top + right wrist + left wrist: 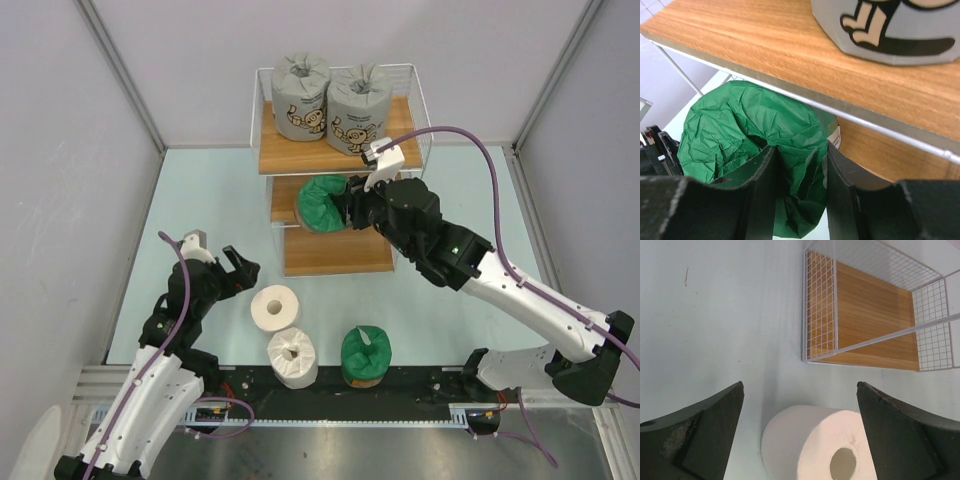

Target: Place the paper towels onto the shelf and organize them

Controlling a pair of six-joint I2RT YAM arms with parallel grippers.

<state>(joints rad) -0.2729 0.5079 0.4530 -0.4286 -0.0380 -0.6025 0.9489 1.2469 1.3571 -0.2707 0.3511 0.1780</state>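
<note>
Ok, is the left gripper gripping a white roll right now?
No, the left gripper stands wide open, its fingers spread with nothing between them, clear of the white roll, not closed on it.

Green roll (322, 205) half out of sight under top board (272, 150)

Claw (800, 156) on green roll (730, 120) wall

I see the pale table (210, 180), grey wall panels (60, 150) standing round that table, and a black rail (420, 390) along its near edge.
</note>
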